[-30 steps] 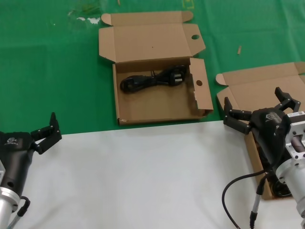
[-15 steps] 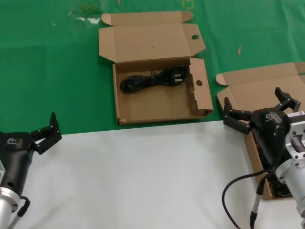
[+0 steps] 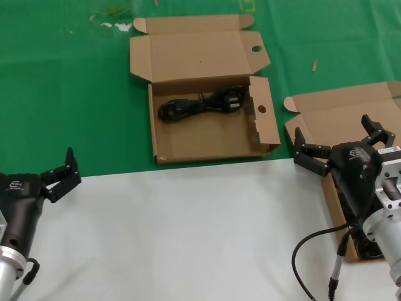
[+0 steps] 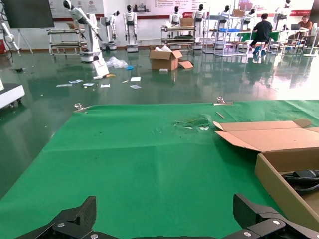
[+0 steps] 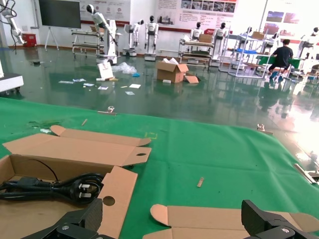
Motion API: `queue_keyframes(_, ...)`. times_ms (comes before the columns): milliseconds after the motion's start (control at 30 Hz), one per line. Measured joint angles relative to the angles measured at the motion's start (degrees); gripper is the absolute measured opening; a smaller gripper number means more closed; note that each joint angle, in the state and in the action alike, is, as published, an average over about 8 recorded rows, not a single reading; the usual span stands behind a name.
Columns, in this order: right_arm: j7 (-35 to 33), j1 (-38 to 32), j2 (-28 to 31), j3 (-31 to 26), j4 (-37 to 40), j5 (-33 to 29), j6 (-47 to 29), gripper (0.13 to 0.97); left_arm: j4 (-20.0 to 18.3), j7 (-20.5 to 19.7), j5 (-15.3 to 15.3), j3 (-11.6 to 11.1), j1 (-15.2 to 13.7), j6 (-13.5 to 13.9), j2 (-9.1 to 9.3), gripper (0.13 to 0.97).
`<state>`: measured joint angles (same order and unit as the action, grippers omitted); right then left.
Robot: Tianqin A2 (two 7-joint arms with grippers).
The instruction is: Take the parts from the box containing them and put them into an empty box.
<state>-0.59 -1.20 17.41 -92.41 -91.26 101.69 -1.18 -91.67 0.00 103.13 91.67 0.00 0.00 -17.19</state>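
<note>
Your right gripper (image 3: 338, 143) hangs spread over the plain box (image 3: 332, 113); left gripper (image 3: 59, 175) spread, parked. One cord (image 3: 200, 104) lies in the holed box (image 3: 207, 135). A loose coil may snag the wall.

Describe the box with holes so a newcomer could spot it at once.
On the green cloth, mid-table, lies an open cardboard box holding one black power cord. Unlike the plain-lidded box by the right gripper, its flaps have round holes.

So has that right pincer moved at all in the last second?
No. The right pincer sits open at the same spot over the plain-lidded box's opened lid, by the white table edge.
</note>
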Motion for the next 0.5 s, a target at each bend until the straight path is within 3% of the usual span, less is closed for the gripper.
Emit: queue_keyframes(500, 0.00, 0.00, 0.00, 0.00, 0.00, 0.00, 0.00, 0.966, 0.00, 0.00, 0.00, 0.00, 0.00, 0.00, 0.00, 0.966)
